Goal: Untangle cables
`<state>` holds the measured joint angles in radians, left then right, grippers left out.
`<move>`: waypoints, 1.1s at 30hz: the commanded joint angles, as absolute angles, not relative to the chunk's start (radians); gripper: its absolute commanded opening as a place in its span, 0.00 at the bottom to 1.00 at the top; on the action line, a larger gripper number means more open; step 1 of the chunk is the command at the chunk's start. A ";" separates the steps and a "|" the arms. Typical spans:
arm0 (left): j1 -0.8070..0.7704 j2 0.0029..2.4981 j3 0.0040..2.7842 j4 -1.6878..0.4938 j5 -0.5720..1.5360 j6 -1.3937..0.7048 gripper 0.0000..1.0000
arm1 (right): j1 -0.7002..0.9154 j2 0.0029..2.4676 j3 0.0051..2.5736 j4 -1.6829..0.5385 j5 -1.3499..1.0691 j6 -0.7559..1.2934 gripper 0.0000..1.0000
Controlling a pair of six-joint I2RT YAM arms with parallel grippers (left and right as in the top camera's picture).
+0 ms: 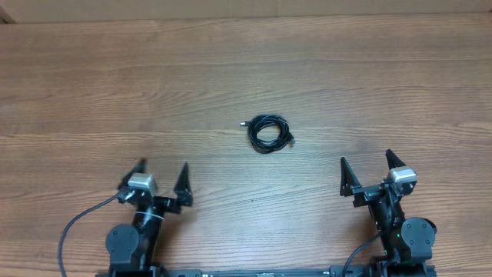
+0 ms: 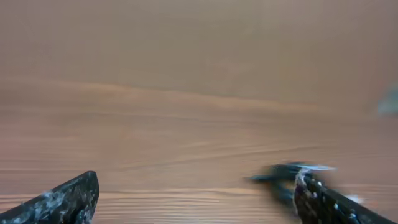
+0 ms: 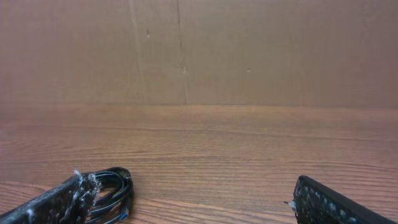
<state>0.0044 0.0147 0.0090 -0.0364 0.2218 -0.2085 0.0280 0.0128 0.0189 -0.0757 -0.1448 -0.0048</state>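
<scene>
Nearest the robot: L gripper point(image 1: 163, 166) and R gripper point(image 1: 366, 158) sit at the near edge of the table point(image 1: 92, 85), one per side, well apart. Both have jaws spread wide w/ nothing btwn them and nothing held. A thick arm wire point(image 1: 73, 227) loops off the L base; not part of the job.

Mid-table: the cables point(image 1: 267, 132) lie in one tight round coil, farther out than both grippers and roughly btwn them, a bit nearer the R side. One plug end point(image 1: 244, 122) pokes out at the coil's upper left, another plug point(image 1: 292, 143) at its lower right. Can't count strands from overhead; too thin. R wrist cam shows the coil low-left, partly behind one of its own fingers point(image 3: 56, 202). L wrist cam is blurred. A dark smear low-right there could be the coil or a finger, can't tell.

Progress, my read: nothing done yet. Coil looks fully bundled, no cord pulled free, neither gripper touching it. All left to do: reach in, pinch a loose end, pin the bundle w/ the other arm, draw each cord out, lay them apart.

Farther out: bare wood up to the cardboard wall point(image 3: 249, 50) at the back. No obstacle seen, so approach looks open from both sides. Likely snag is the cords themselves: thin, flat on the wood, loops apt to drag along together.
</scene>
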 commanded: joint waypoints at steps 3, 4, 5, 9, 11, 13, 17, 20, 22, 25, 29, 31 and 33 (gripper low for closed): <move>0.011 0.004 0.007 0.027 0.601 -0.606 0.99 | 0.033 0.003 0.008 -0.072 -0.136 -0.012 1.00; 0.012 0.004 0.009 0.053 0.614 -0.606 1.00 | 0.033 0.003 0.008 -0.072 -0.136 -0.012 1.00; 0.013 0.004 0.016 0.111 0.639 -0.606 1.00 | 0.033 0.003 0.008 -0.072 -0.136 -0.012 1.00; 0.013 0.005 0.127 0.189 0.624 -0.626 1.00 | 0.033 0.003 0.008 -0.072 -0.136 -0.012 1.00; 0.013 0.009 0.210 0.169 0.618 -0.612 0.99 | 0.033 0.003 0.008 -0.072 -0.136 -0.012 1.00; 0.013 0.029 0.329 0.116 0.620 -0.588 1.00 | 0.033 0.003 0.008 -0.072 -0.136 -0.012 1.00; 0.013 0.105 0.561 -0.120 0.633 -0.553 1.00 | 0.033 0.003 0.008 -0.072 -0.136 -0.012 1.00; 0.013 0.229 0.809 -0.429 0.671 -0.465 1.00 | 0.033 0.003 0.008 -0.072 -0.136 -0.012 1.00; 0.013 0.302 0.927 -0.587 0.671 -0.400 0.99 | 0.033 0.003 0.008 -0.072 -0.136 -0.012 1.00; 0.012 0.454 1.135 -0.839 0.674 -0.273 1.00 | 0.033 0.003 0.008 -0.072 -0.136 -0.012 1.00; 0.013 0.604 1.304 -1.054 0.653 -0.151 1.00 | 0.033 0.003 0.008 -0.072 -0.136 -0.012 1.00; 0.013 0.687 1.373 -1.180 0.605 -0.130 1.00 | 0.033 0.003 0.008 -0.072 -0.136 -0.012 1.00; 0.013 0.751 1.403 -1.274 0.592 -0.118 1.00 | 0.033 0.003 0.008 -0.072 -0.136 -0.012 1.00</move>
